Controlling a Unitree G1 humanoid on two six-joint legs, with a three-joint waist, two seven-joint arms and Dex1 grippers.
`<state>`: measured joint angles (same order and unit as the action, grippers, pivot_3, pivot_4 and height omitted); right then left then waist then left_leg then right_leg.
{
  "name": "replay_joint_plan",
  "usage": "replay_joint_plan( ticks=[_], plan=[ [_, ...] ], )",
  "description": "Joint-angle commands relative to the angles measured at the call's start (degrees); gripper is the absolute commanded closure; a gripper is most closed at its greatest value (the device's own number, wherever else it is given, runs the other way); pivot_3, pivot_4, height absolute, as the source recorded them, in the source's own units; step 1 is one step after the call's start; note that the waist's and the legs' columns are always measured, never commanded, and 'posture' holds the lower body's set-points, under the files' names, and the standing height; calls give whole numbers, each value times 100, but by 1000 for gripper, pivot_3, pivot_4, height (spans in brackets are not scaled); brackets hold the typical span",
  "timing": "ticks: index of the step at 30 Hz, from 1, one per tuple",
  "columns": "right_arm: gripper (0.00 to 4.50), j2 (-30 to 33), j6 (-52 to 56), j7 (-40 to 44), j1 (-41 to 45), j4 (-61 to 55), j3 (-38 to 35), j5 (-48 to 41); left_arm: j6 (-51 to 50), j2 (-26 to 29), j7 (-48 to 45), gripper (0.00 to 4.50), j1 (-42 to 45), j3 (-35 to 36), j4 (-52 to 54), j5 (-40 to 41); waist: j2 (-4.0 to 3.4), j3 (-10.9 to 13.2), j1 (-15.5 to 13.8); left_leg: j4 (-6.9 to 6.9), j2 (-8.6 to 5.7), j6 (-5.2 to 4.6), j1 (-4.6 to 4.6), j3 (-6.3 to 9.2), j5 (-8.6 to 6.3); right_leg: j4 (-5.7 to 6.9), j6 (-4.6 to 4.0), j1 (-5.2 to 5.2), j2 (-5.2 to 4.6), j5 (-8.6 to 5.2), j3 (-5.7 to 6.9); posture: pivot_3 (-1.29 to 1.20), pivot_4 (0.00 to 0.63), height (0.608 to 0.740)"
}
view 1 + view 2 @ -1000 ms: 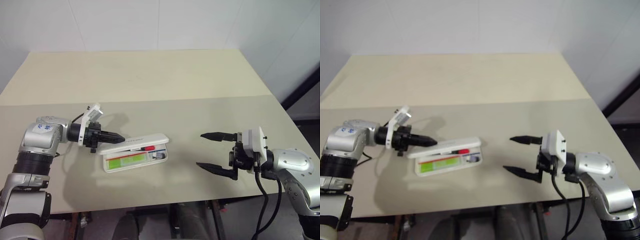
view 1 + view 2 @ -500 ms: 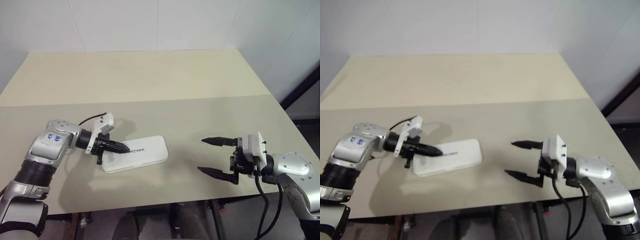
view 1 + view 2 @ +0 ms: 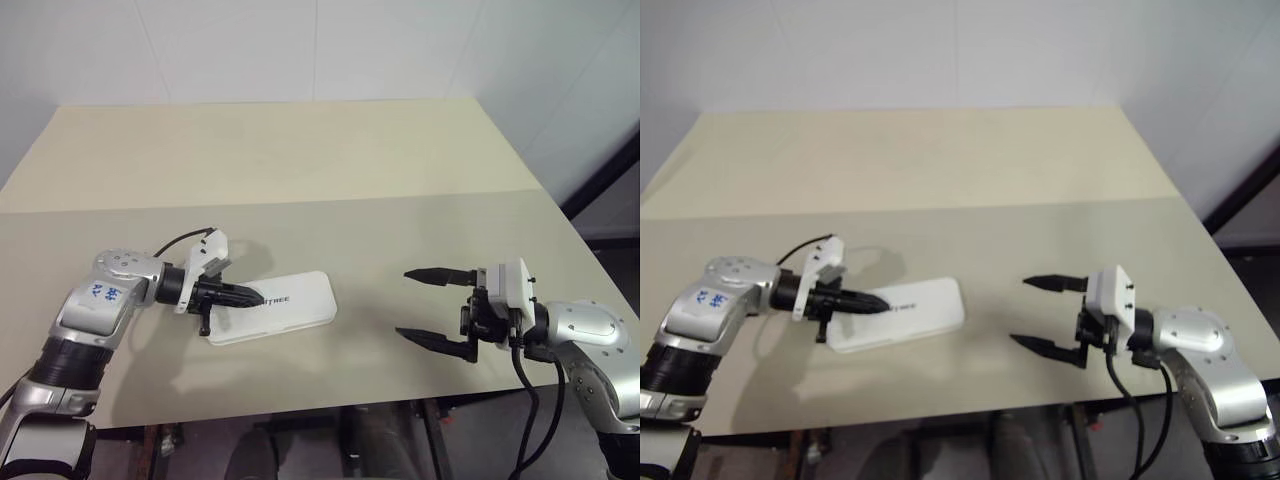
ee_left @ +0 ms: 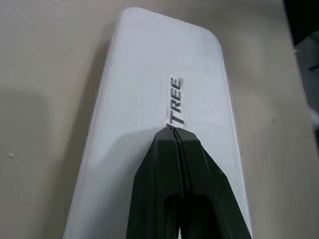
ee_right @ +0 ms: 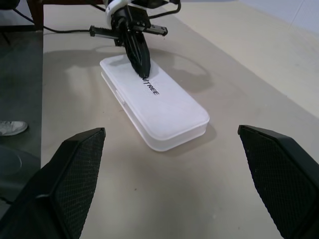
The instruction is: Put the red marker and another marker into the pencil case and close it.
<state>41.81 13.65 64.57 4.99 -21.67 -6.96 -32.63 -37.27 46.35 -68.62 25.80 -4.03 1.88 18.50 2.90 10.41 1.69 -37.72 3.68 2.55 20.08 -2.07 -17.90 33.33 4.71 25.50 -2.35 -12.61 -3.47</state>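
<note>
Beige counter [image 3: 400, 150]: clenched left hand [image 3: 252, 297] presses the shut pencil case [image 3: 290, 310], light, stiff, slippery; right hand [image 3: 428, 305] spread, empty.

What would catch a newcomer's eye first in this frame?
The white case lies shut on the beige table, left of centre, with the left claw, shut, pressing its tips on the lid by the printed lettering. Off to the right, the right claw hangs wide open above the table, apart from the case.
</note>
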Motion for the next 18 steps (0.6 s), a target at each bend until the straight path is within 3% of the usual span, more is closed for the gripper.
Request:
replay_joint_plan(
  ticks=[1,4,12,18],
  plan=[
    [0,-22,-119,36,173,106,35,30,17,-7,255,4486,-165,506,420,294,1,1,1,0,0,-1,0,0,0,0,0,1,0,0,0,0,150,740],
    [0,-30,-134,81,328,235,121,63,255,-177,449,4486,-408,1061,809,658,0,3,10,0,0,-3,0,0,-1,0,0,3,0,0,0,0,150,740],
    [0,-50,-260,369,835,777,316,150,-7,-130,472,1852,-1279,1920,1699,1608,-3,5,32,0,1,-4,-5,-2,-2,1,0,5,0,0,-2,0,150,740],
    [0,-106,-524,738,1383,1475,495,319,362,235,-52,32,-1874,2305,1768,1869,-5,8,42,1,1,-4,-20,-2,-3,-1,-2,5,0,-1,-1,0,150,740]
  ],
)
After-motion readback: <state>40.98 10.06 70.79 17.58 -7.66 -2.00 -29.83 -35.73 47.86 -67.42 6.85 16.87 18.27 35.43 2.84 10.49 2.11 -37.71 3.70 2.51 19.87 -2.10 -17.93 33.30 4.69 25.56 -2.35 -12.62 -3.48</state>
